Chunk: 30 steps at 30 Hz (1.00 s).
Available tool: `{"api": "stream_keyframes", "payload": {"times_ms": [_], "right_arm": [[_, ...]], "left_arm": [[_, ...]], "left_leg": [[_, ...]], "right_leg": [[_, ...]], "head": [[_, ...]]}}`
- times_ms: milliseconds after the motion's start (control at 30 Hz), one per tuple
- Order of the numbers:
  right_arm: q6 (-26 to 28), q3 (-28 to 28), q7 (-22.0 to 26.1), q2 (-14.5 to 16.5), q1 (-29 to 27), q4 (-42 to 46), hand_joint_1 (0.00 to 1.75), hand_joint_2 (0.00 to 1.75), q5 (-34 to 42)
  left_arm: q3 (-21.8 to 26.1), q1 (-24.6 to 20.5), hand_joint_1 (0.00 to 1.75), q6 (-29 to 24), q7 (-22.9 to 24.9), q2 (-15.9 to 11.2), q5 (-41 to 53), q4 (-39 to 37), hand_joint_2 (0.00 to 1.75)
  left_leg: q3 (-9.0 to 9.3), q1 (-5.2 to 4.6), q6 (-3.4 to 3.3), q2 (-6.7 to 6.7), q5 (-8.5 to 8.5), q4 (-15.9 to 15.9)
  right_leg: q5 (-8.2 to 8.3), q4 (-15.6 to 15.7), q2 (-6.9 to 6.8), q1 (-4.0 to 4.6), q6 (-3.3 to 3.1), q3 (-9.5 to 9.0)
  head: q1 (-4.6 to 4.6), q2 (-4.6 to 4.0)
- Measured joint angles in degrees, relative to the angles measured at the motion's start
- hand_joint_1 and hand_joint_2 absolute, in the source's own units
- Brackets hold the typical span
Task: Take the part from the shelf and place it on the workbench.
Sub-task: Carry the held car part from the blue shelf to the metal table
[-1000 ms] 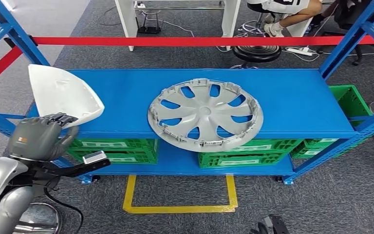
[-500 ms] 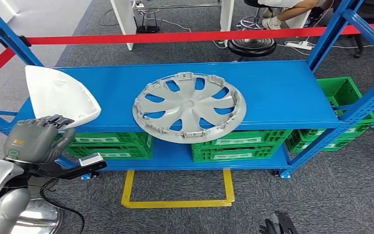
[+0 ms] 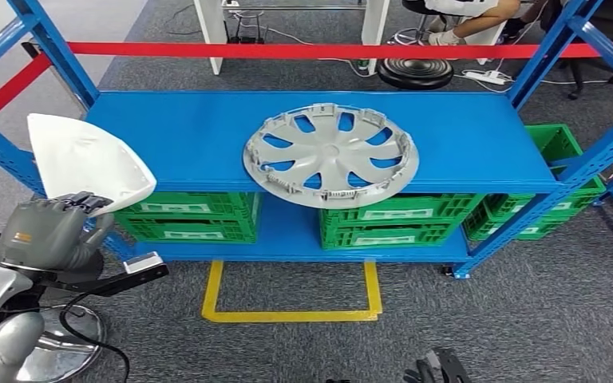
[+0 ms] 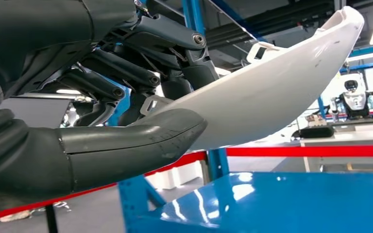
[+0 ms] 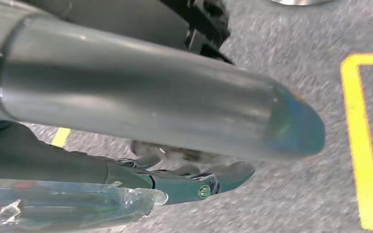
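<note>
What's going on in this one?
The robot's left hand holds a white part up at the left end of the blue shelf, clear of its top. A grey wheel cover lies flat in the middle of that shelf, with green crates on the level below. The right hand hangs low over the carpet, holding nothing.
</note>
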<state>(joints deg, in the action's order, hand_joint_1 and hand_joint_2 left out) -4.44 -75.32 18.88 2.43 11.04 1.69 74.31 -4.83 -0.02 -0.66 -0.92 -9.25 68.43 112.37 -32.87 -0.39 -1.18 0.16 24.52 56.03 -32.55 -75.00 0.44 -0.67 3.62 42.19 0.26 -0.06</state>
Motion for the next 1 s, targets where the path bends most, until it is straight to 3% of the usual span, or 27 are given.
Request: {"api": "stream_keyframes", "payload": {"times_ms": [33,100,167,233,300,333,400,433,467,500,533,567,633,700,733,800,833,867,933,967,1000], "right_arm": [[-0.01,-0.03,0.00,-0.01,0.02,-0.06,0.00,0.00,-0.04],[-0.02,-0.14,0.00,-0.02,0.14,-0.20,0.00,0.00,-0.04],[-0.02,-0.26,0.02,-0.02,0.47,-0.29,0.00,0.00,-0.04],[-0.05,-0.32,0.07,-0.01,0.69,-0.36,0.00,0.00,-0.04],[-0.05,-0.38,0.07,0.08,0.69,-0.40,0.00,0.00,-0.04],[0.07,-0.44,0.04,0.14,0.73,-0.42,0.00,0.00,-0.04],[0.46,-0.63,-0.02,0.21,0.89,-0.49,0.00,0.00,-0.01],[0.65,-0.73,-0.05,0.20,0.92,-0.54,0.00,0.00,0.01],[0.74,-0.83,-0.10,0.20,0.91,-0.60,0.00,0.00,0.03],[0.77,-0.94,-0.15,0.20,0.88,-0.63,0.00,0.00,0.05],[0.77,-1.08,-0.22,0.20,0.87,-0.66,0.00,0.00,0.05],[0.77,-1.22,-0.28,0.20,0.87,-0.69,0.00,0.00,0.04],[0.77,-1.47,-0.46,0.17,0.91,-0.76,0.00,0.00,0.04],[0.75,-1.71,-0.58,0.13,0.96,-0.86,0.00,0.00,0.07],[0.74,-1.86,-0.60,0.11,0.91,-0.90,0.00,0.00,0.09],[0.67,-2.15,-0.64,0.12,0.51,-0.93,0.00,0.00,0.15],[0.61,-2.31,-0.65,0.13,0.18,-0.93,0.00,0.00,0.15],[0.54,-2.48,-0.65,0.15,-0.10,-0.94,0.00,0.00,0.15],[0.36,-2.80,-0.56,0.20,-0.29,-0.95,0.00,0.00,0.01],[0.30,-2.95,-0.49,0.22,-0.23,-0.95,0.00,0.00,-0.14],[0.26,-3.07,-0.42,0.22,-0.15,-0.95,0.00,0.00,-0.28]], "left_arm": [[0.07,0.13,1.59,0.00,-0.05,0.00,0.00,0.01,1.75],[0.18,0.31,1.59,0.00,-0.13,0.00,0.00,0.04,1.75],[0.32,0.39,1.59,-0.01,-0.15,-0.01,0.00,0.22,1.75],[0.43,0.42,1.59,-0.02,-0.15,-0.01,-0.01,0.41,1.75],[0.52,0.55,1.59,0.03,-0.16,-0.02,0.00,0.50,1.75],[0.63,0.63,1.59,0.08,-0.16,-0.03,0.00,0.54,1.75],[1.01,0.77,1.59,0.30,-0.17,-0.04,0.00,0.60,1.75],[1.20,0.82,1.59,0.43,-0.17,-0.03,0.00,0.62,1.75],[1.39,0.92,1.59,0.60,-0.17,-0.01,0.00,0.63,1.75],[1.52,1.02,1.59,0.75,-0.17,0.01,0.00,0.63,1.75],[1.63,1.10,1.59,0.88,-0.17,0.02,0.00,0.63,1.75],[1.72,1.15,1.59,0.98,-0.17,0.03,0.01,0.63,1.75],[1.91,1.16,1.59,1.05,-0.20,0.04,0.04,0.68,1.75],[2.16,1.21,1.59,1.07,-0.35,0.08,0.11,0.87,1.75],[2.31,1.34,1.59,1.07,-0.47,0.11,0.14,0.96,1.75],[2.57,1.89,1.59,1.07,-0.68,0.16,0.23,1.11,1.75],[2.68,2.21,1.59,1.07,-0.74,0.18,0.33,1.16,1.75],[2.75,2.50,1.59,1.07,-0.78,0.20,0.42,1.21,1.75],[2.86,2.99,1.59,1.06,-0.88,0.25,0.60,1.33,1.75],[2.90,3.21,1.59,1.06,-0.93,0.29,0.66,1.36,1.75],[2.93,3.40,1.59,1.07,-0.98,0.37,0.77,1.38,1.75]], "left_leg": [[-0.72,-0.01,0.05,0.00,-0.57,0.03],[-2.05,0.01,0.34,-0.04,-1.64,0.19],[-3.00,-0.09,0.90,-0.08,-2.54,0.51],[-3.40,-0.11,1.53,-0.06,-3.45,0.63],[-3.75,0.01,2.19,-0.10,-3.74,0.71],[-4.16,0.07,2.54,-0.15,-2.55,1.43],[-5.63,0.30,3.15,-0.20,2.79,6.06],[-6.46,0.42,3.40,-0.20,5.73,9.76],[-7.07,0.56,3.61,-0.20,7.64,13.37],[-7.16,0.68,3.77,-0.20,8.13,15.96],[-6.57,0.80,3.88,-0.20,7.32,16.95],[-5.12,0.95,3.95,-0.20,5.72,16.06],[0.30,1.27,4.01,-0.22,3.47,9.59],[5.42,1.23,3.53,-0.36,4.22,1.85],[6.48,0.97,3.10,-0.43,4.71,-0.30],[5.73,0.57,1.93,-0.38,4.21,-1.17],[5.15,0.45,1.32,-0.31,3.60,-1.15],[4.51,0.45,0.76,-0.24,2.95,-1.19],[3.07,0.30,0.06,-0.17,1.63,-1.15],[2.27,0.18,-0.08,-0.15,0.96,-1.10],[1.40,0.05,-0.15,-0.14,0.30,-1.03]], "right_leg": [[0.94,-0.05,0.00,0.02,0.01,-1.20],[3.51,5.52,-0.01,0.04,-0.10,-6.32],[3.37,13.48,0.03,0.14,-0.34,-12.09],[2.42,17.00,0.13,0.37,-0.78,-13.93],[3.18,17.16,0.05,0.35,-1.73,-13.06],[3.78,17.20,-0.05,0.27,-2.31,-12.66],[5.22,17.27,-0.22,0.17,-3.13,-11.46],[5.95,17.24,-0.25,0.19,-3.30,-10.56],[6.67,17.20,-0.27,0.22,-3.35,-9.63],[7.34,17.16,-0.30,0.24,-3.31,-8.72],[7.98,17.11,-0.33,0.24,-3.21,-7.84],[8.60,17.06,-0.34,0.23,-3.06,-7.00],[9.77,16.95,-0.28,0.28,-2.62,-5.63],[11.05,16.86,-0.18,0.34,-2.02,-4.66],[11.77,16.96,-0.15,0.26,-1.66,-4.27],[12.80,17.24,-0.11,-0.17,-0.91,-3.55],[11.92,16.80,-0.13,-0.35,-0.62,-3.02],[9.84,15.28,-0.15,-0.41,-0.43,-2.33],[3.67,8.81,-0.20,-0.36,-0.35,-0.59],[1.38,4.86,-0.19,-0.29,-0.35,0.03],[0.51,1.74,-0.18,-0.20,-0.41,0.20]], "head": [[0.01,0.00],[0.02,0.00],[-0.03,0.01],[-0.05,0.01],[-0.03,0.01],[-0.13,0.01],[-0.32,0.00],[-0.40,0.01],[-0.41,0.00],[-0.41,0.00],[-0.42,0.00],[-0.42,-0.01],[-0.44,0.00],[-0.36,0.00],[-0.32,0.00],[-0.36,0.01],[-0.35,0.00],[-0.31,0.01],[-0.12,0.01],[-0.07,0.01],[-0.04,0.01]]}}
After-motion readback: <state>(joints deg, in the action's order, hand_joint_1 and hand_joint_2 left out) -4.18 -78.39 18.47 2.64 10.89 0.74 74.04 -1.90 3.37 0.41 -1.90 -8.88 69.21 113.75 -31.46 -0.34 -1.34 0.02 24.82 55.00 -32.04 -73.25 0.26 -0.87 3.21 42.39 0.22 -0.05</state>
